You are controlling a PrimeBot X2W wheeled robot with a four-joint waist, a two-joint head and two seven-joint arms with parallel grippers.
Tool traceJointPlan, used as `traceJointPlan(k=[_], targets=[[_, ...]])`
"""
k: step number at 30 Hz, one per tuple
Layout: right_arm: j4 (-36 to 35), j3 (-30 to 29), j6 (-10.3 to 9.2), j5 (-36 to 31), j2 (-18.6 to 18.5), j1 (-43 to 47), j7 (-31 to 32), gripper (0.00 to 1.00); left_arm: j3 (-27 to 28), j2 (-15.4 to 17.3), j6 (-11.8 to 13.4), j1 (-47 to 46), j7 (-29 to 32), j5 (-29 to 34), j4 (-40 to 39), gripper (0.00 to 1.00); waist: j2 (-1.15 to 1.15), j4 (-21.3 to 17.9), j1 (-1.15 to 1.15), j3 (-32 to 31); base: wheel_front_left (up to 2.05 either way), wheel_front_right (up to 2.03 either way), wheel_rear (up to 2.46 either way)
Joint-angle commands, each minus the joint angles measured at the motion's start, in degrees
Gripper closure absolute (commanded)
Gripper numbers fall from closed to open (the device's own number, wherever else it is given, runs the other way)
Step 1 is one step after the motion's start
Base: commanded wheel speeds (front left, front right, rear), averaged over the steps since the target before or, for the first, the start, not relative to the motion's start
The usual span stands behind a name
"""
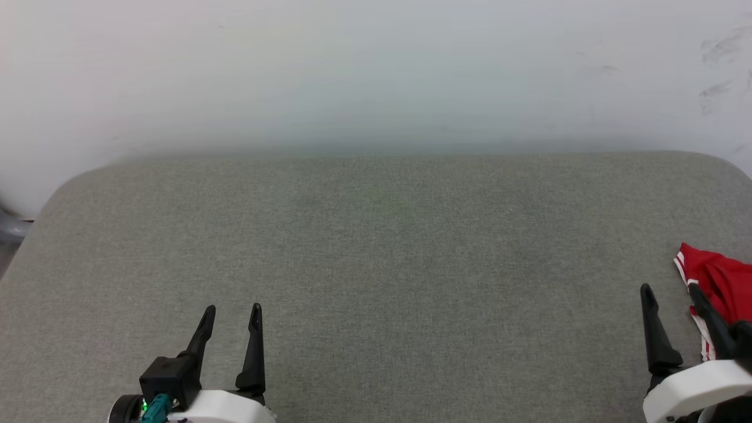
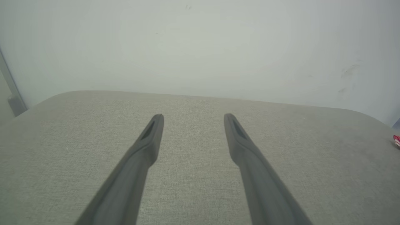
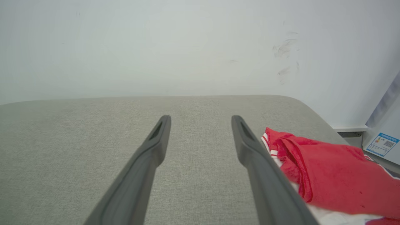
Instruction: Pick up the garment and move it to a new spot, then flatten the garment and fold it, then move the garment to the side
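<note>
You see the red shirt (image 1: 724, 277) crumpled on the bench (image 1: 376, 264). Your right hand (image 1: 670, 288) stands wide and empty just beside the shirt; your left hand (image 1: 232, 308), also wide, is well apart from it.

Inspection finds a pale off-white wall (image 1: 376, 70) behind a broad work surface (image 1: 376, 247) covered in grey-green woven fabric, with rounded far corners. Dark scuff marks (image 1: 719, 47) show on the wall's upper right. Lighting is even and diffuse, without hard shadows. Past the surface's right edge stands a white panel (image 3: 394, 122) bearing a blue-and-white label (image 3: 379, 144). A grey fitting (image 1: 9, 226) sits at far left.
</note>
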Motion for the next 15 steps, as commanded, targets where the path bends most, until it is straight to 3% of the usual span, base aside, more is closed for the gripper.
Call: traceJointPlan(k=[1, 9, 15], targets=[[-1.7, 0.5, -0.04, 0.0, 0.4, 1.6, 0.6, 0.00, 0.2, 0.2, 0.4, 0.8, 0.1, 0.0, -0.3, 0.00, 0.00, 0.4, 0.01, -0.5, 0.00, 0.00, 0.00], [-11.8, 2.5, -0.04, -0.6, 2.5, 7.0, 3.8, 0.00, 0.2, 1.2, 1.2, 2.1, 0.7, 0.3, -0.5, 0.00, 0.00, 0.5, 0.01, -1.7, 0.00, 0.00, 0.00], [-15.3, 4.3, -0.04, -1.4, 3.4, 9.7, 4.8, 0.00, 0.2, 1.9, 1.4, 2.7, 0.5, 0.5, 0.4, 0.00, 0.00, 0.0, 0.01, -2.2, 0.00, 0.00, 0.00]])
